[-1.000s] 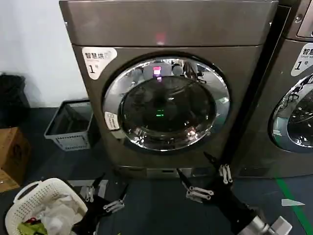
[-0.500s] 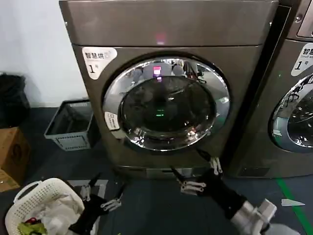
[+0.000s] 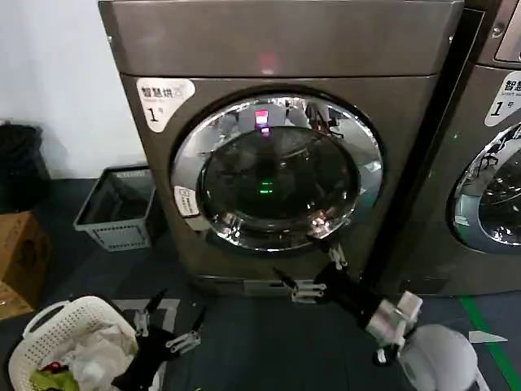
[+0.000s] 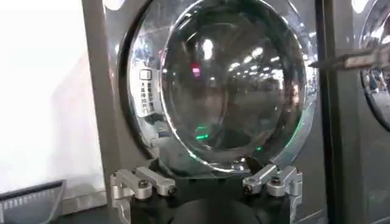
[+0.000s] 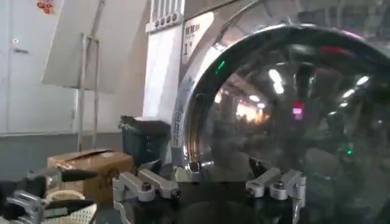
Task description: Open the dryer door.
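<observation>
- Right tool [image 3: 308, 266]: has sunk slightly and moved inward since half a second ago; its upper fingertip now overlaps the lower right chrome rim, though contact cannot be judged.
- Right tool state: fingers spread wide, holding nothing.
- Large round dryer door with chrome ring and dark bulging glass [image 3: 277, 173]: closed flush in the front of the grey machine [image 3: 277, 49], unchanged.
- Left tool [image 3: 169, 322]: low by the white perforated laundry basket [image 3: 49, 322] on the floor, slightly shifted; fingers apart, empty.
- Right wrist view: door glass [image 5: 292, 103] looms close beyond the spread fingers [image 5: 146, 184].
</observation>
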